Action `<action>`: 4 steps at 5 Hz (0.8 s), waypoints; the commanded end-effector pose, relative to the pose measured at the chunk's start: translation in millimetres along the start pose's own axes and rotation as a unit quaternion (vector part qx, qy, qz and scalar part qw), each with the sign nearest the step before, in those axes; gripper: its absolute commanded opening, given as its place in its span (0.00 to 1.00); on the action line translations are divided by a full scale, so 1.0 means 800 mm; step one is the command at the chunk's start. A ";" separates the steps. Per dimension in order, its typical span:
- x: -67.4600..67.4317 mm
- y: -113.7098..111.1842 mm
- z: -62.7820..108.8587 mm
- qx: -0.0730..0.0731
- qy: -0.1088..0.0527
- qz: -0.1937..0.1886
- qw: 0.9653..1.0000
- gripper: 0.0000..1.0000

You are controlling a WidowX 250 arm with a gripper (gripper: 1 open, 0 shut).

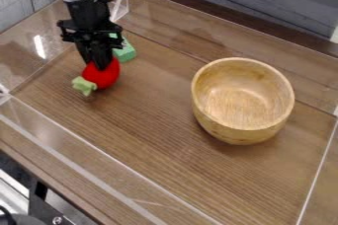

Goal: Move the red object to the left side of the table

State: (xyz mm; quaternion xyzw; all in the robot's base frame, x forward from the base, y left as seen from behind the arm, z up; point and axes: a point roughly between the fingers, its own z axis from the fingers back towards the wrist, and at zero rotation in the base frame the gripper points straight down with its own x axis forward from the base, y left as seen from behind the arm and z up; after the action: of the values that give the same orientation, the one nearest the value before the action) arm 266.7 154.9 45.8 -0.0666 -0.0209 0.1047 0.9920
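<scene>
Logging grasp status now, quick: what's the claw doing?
Claw: closed on the red fruit.

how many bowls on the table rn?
1. The wooden bowl sits on the right side of the table, apart from the red object at the left under the hand. None looks hidden.

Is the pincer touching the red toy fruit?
Touching. The camera view shows the pincer shut on the top of the red toy fruit, no gap visible.
</scene>
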 end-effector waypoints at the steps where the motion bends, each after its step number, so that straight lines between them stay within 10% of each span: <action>1: 0.016 0.012 0.024 0.009 -0.019 -0.023 1.000 0.00; 4: 0.006 0.019 0.008 0.007 -0.017 0.007 1.000 0.00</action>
State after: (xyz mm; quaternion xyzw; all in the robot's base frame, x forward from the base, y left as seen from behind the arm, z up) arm 265.0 163.5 40.3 -0.0694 -0.0201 0.1097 0.9913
